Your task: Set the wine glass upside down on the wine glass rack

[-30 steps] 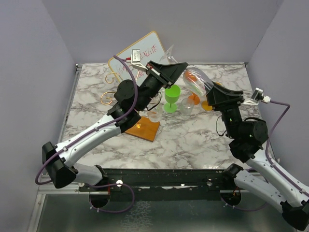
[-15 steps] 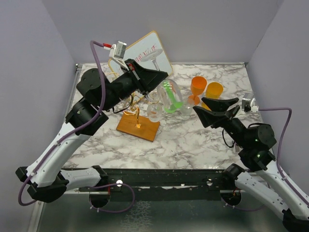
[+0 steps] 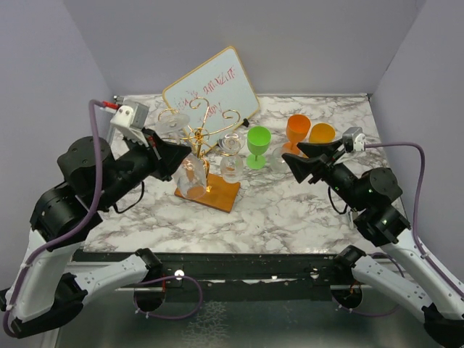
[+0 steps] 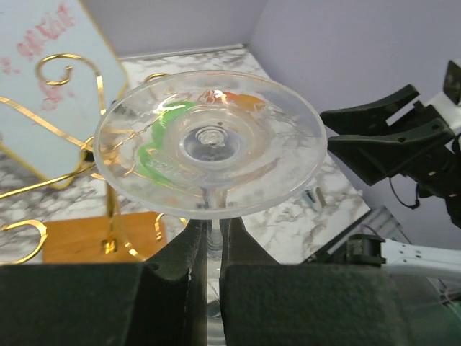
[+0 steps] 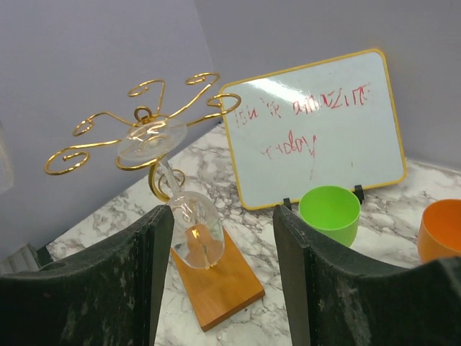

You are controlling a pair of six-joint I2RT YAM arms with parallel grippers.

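The gold wire wine glass rack point(image 3: 206, 135) stands on its brown wooden base point(image 3: 212, 194) mid-table; it also shows in the right wrist view point(image 5: 108, 119) and the left wrist view point(image 4: 63, 63). My left gripper point(image 3: 177, 152) is shut on the stem of a clear wine glass point(image 3: 192, 179), held foot up and bowl down at the rack's left side. Its foot point(image 4: 210, 140) fills the left wrist view above my gripper point(image 4: 209, 238), beside a gold arm; I cannot tell if they touch. My right gripper point(image 3: 304, 161) is open and empty to the right of the rack point(image 5: 223, 274).
Another clear glass point(image 3: 230, 165) hangs upside down from the rack point(image 5: 196, 231). A tilted whiteboard point(image 3: 210, 88) stands behind. A green cup point(image 3: 258, 145) and two orange cups point(image 3: 298, 130) point(image 3: 321, 135) stand between the rack and my right gripper.
My left arm has swung left with the glass, from above the cups to the rack's left side. My right gripper has moved a little left and stays open.
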